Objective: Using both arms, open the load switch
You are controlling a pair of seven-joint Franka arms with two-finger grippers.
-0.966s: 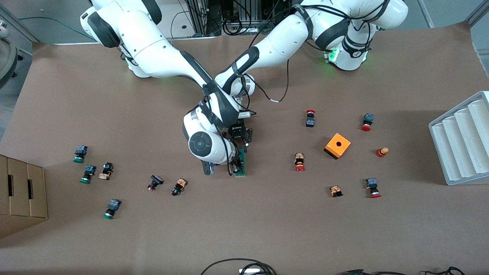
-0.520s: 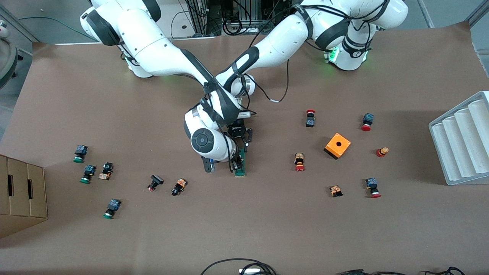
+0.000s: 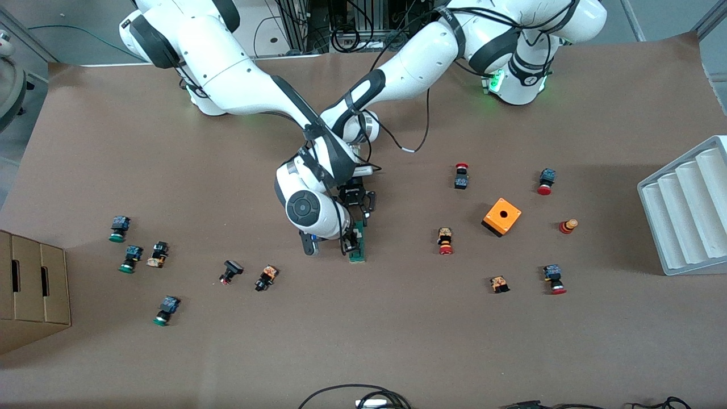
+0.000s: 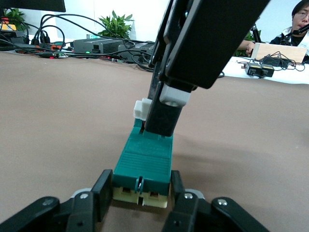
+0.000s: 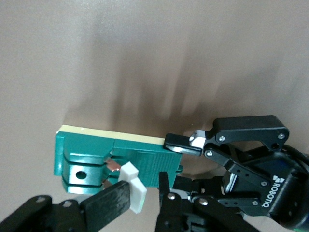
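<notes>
Load switch [image 3: 358, 245] lies mid-table, long axis running toward the front camera, with both arms bent down over it. Working across the table from the right arm's end: a cardboard box [image 3: 31, 287] sits at the edge, then a scatter of green-capped push buttons [image 3: 132, 258].

Next comes the right gripper [image 5: 145, 198], down at the switch's end nearer the front camera. Its fingers are narrowed around the white lever [image 5: 133, 186], one pad against it; I judge that it is there to work the lever. Just beside it, the left gripper [image 4: 140, 193] clamps the end of the switch's body nearer the robots' bases, fingers [image 4: 102, 191] pressed on either flank. That looks like a bracing hold, pinning the housing to the table so that it does not skid or tip when the lever is pulled.

The switch itself is a narrow dark-green block with a cream base strip along one edge. Near the lever a coppery contact [image 5: 114, 166] shows through a cut-out (whether the lever has already swung out, I cannot say).

Toward the left arm's end lie red-capped push buttons [image 3: 446, 241], an orange box [image 3: 502, 216] with a hole, and a white ridged tray [image 3: 687, 210], all well apart from the work.
</notes>
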